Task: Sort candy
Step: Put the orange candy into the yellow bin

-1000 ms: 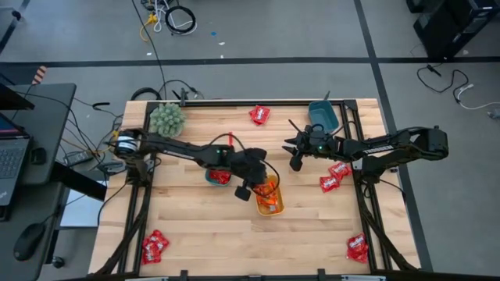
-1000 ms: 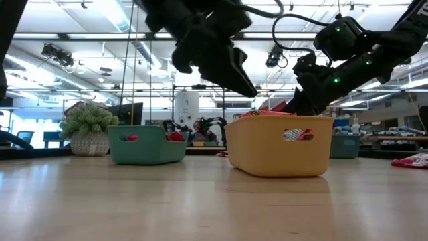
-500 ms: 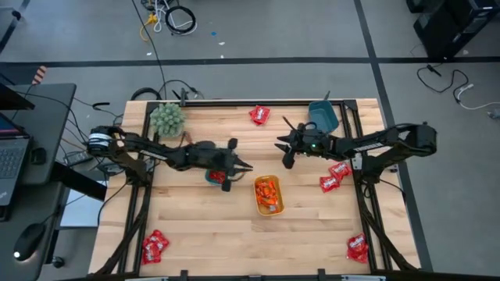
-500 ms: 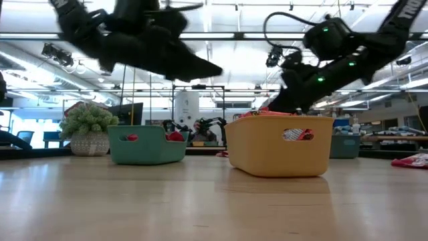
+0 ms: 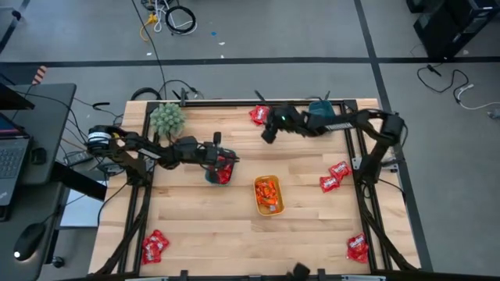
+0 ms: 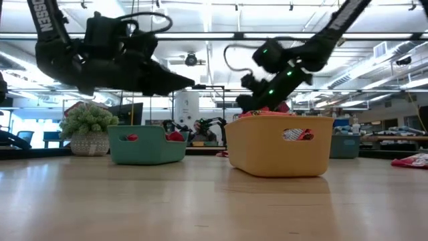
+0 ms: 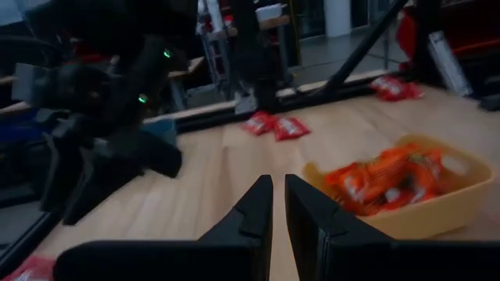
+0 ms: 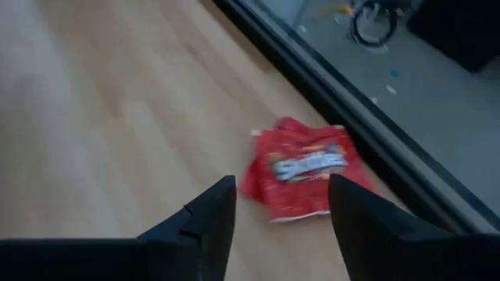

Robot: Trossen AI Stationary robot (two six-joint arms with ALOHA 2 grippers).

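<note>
Both arms have left the yellow tray [image 5: 268, 195]. Right hand [image 5: 266, 133], fingers spread and empty, now hovers by the red candy [image 5: 258, 115] at the surface's far edge, likely next. Left hand [image 5: 226, 159], nearly pressed together and empty, sits over the teal tray [image 5: 211, 178].

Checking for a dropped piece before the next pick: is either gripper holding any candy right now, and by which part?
Nothing is held. The left gripper is nearly shut with an empty gap; the right gripper is open above a red candy packet.
</note>
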